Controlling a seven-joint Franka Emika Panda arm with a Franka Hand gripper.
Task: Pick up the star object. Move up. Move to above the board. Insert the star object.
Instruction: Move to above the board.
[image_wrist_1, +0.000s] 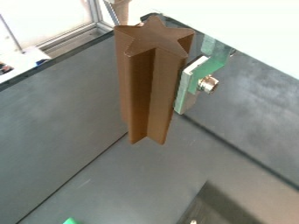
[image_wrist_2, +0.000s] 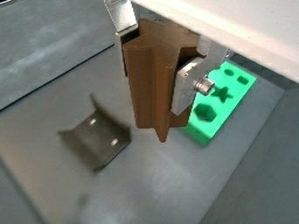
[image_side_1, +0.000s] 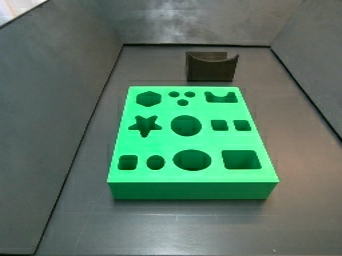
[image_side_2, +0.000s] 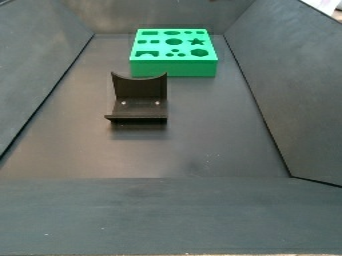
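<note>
The gripper (image_wrist_2: 162, 54), seen only in the wrist views, is closed on the star object (image_wrist_1: 149, 83), a tall, slim, brown wood-coloured peg with ridged, star-section sides. One flat silver finger (image_wrist_2: 187, 85) presses against the peg's flank in a wrist view, and the peg hangs upright with its lower end clear of the dark grey floor (image_side_2: 187, 150). Neither side view shows the gripper or the peg, so both are evidently raised above the frame of those cameras. The board (image_side_1: 189, 140), a large bright green rectangular block with many shaped holes, lies flat on the floor toward one end wall in both side views. Its star hole (image_side_1: 146, 125) is open and unoccupied. In a wrist view the board appears beyond and below the peg, offset to one side rather than directly under it. The squat dark grey-brown block with a curved notch (image_side_2: 136, 98) stands apart from the board, nearer mid-floor. Judged from this layout, pickup and lift are complete, and the transfer to above the board is the step in hand. The next move calls for a lateral traverse until the peg stands over the star hole. The peg's ridges must then be rotationally matched to the hole's points before descent.
</note>
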